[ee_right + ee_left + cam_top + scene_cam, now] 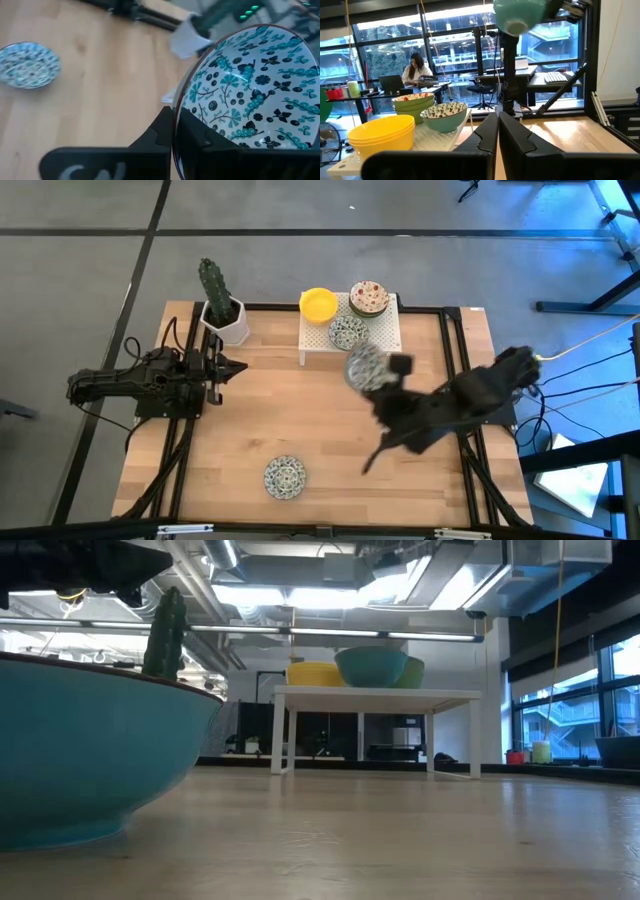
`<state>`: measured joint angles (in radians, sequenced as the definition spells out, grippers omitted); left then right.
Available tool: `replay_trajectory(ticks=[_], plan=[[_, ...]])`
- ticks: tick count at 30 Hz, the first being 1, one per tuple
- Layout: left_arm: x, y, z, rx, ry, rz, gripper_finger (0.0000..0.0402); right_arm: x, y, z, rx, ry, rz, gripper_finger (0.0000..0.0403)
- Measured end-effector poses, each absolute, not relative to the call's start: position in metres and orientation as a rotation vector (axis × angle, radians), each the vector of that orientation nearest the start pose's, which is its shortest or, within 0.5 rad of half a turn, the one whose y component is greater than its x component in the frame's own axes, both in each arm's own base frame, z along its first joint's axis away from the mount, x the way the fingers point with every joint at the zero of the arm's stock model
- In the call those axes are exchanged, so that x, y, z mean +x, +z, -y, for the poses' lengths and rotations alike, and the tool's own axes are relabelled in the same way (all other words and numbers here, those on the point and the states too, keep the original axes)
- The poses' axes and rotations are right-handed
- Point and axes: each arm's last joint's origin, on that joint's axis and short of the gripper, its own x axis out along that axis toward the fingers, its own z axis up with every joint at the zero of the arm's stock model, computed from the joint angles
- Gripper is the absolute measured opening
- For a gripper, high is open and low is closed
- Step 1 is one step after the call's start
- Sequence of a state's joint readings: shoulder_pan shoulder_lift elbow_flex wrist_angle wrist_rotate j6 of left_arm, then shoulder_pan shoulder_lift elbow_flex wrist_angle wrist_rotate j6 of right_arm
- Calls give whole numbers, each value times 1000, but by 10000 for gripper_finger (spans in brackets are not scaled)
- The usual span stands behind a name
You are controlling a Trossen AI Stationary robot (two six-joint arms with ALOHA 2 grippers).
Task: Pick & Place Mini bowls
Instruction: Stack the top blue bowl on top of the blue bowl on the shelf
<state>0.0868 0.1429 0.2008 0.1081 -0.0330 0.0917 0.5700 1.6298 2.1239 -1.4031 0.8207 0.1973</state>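
Grey floor surrounds the wooden table [330, 430], and a glass-walled office with a seated person shows beyond it in the left wrist view. At the table's far edge, near its middle, stands a small white shelf [385, 340] bearing a stack of yellow bowls [318, 304], a cream floral stack [369, 297] and one blue-green patterned bowl [348, 332]; a cactus in a white pot [222, 315] stands toward the far left corner. Another patterned bowl [285, 477] sits alone near the near edge, left of centre. The right gripper [176, 135] is pinched on the rim of a third patterned bowl [250, 95], one finger inside and one outside, holding it tilted in the air just in front of the shelf. This looks like the carry stage of a pick-and-place: the bowl is off the shelf and not yet set down. By my reading the next move calls for bringing it over bare wood, perhaps beside the lone bowl, levelling it and lowering until the foot rests before the fingers part; a rim pinch leaves it free to swing. The left gripper [497, 131] waits over the left side of the table, fingers closed together on nothing. How many bowls each stack holds is hard to count, and the low view is partly blocked by the near bowl's side.
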Motion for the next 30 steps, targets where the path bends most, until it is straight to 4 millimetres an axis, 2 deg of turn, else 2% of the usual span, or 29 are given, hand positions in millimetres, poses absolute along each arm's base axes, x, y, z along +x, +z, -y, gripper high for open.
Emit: replay_trajectory(ticks=[5,7,10,15,21,25,30], plan=[[95,231,-9,96,127,160,9,188,474,-110,-327,-359,-594,12],[95,231,-9,96,127,161,12,168,469,-101,-290,-364,-567,12],[95,231,-9,96,127,161,13,151,455,-91,-245,-363,-515,12],[95,231,-9,96,127,160,8,132,418,-75,-228,-388,-476,12],[95,231,-9,96,127,160,7,111,388,-57,-160,-421,-367,12],[95,231,-9,98,127,160,8,102,378,-49,-131,-444,-317,12],[95,232,-9,130,140,165,6,99,382,-35,-91,-551,-273,12]])
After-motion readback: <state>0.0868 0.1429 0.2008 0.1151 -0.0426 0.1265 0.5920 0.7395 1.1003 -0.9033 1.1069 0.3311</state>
